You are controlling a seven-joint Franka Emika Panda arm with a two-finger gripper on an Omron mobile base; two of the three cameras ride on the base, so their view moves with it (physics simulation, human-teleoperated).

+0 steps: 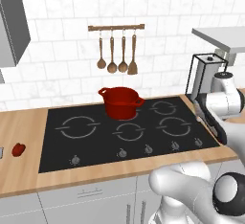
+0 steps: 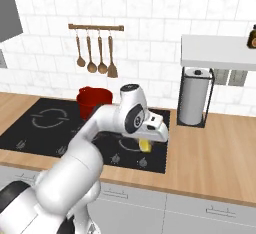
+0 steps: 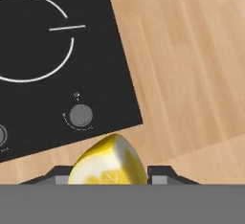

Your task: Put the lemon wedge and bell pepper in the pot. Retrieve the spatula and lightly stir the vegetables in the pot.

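Lemon wedge (image 3: pixel 108 162) sits clamped between gripper (image 3: pixel 109 173) jaws, lifted above counter (image 3: pixel 191 65) near stove (image 3: pixel 52 65) corner, prob. for carrying to pot (image 1: pixel 121 102). Pepper (image 1: pixel 18 149) waits on counter far left, w/ spatula not reached yet.

The pot (image 1: pixel 121 102) sits on the cooktop (image 1: pixel 91 146) (bell pepper (image 1: pixel 18 149) lies left).

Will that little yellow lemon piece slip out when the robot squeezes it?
It might. The small pale-yellow lemon wedge has a rounded, glossy rind, so it could slide between the tool's dark fingertips. It looks tiny and probably light, so lifting should be easy. Set down on its curved side, it would likely rock.
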